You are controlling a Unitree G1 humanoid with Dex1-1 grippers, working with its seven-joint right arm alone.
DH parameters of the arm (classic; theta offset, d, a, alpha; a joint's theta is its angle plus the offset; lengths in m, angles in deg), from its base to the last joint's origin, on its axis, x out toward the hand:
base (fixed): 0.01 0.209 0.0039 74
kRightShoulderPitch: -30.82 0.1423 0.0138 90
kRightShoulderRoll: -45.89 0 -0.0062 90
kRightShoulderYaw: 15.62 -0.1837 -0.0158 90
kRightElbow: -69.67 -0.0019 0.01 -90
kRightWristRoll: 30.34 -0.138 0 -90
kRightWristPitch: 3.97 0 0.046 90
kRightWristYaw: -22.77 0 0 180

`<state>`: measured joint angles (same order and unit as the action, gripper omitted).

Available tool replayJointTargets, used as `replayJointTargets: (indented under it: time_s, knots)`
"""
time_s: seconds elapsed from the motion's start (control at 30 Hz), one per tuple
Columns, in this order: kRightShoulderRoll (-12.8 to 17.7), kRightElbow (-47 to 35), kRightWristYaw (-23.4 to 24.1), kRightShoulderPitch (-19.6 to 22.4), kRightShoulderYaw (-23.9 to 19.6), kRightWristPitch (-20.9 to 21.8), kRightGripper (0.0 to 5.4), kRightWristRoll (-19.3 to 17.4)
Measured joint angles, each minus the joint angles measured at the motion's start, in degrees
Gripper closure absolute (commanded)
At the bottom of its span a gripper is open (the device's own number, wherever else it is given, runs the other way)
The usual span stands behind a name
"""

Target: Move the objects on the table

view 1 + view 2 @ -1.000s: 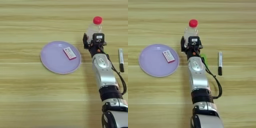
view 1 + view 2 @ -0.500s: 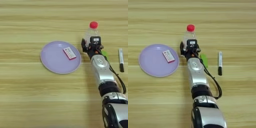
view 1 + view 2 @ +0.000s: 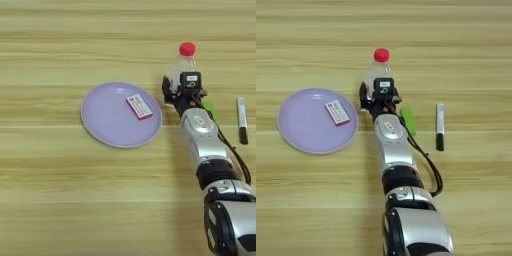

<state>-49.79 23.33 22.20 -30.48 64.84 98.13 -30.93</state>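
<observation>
The bottle (image 3: 379, 72) has slid toward the plate (image 3: 107, 125) with your end effector (image 3: 377, 95) opening round it, standing on the bench (image 3: 60, 200), so you're letting it go; box (image 3: 139, 106) already plated.

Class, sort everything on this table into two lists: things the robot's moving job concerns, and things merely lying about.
Part of the job:
- clear plastic bottle with a red cap, at the right tool
- small flat red-and-white box, lying on the plate
- round lilac plate
- light-yellow wooden table

Lying about:
- small bright-green oblong block, beside the forearm
- slim grey-and-black marker pen
</observation>
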Motion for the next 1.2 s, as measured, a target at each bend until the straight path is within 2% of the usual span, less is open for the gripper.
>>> replayJointTargets:
  time_s: [0.37,0.9,1.03,1.2]
  knots:
    - [-0.1,-1.0,0.1,-0.1,0.1,0.0,0.04,0.0]
    - [-0.2,-1.8,0.2,-0.5,0.1,-0.2,0.04,-0.1]
    - [-0.7,-4.5,0.0,-2.8,0.1,-1.0,0.04,-0.8]
    - [-1.8,-12.7,0.0,-6.8,0.7,-4.0,0.04,-0.8]
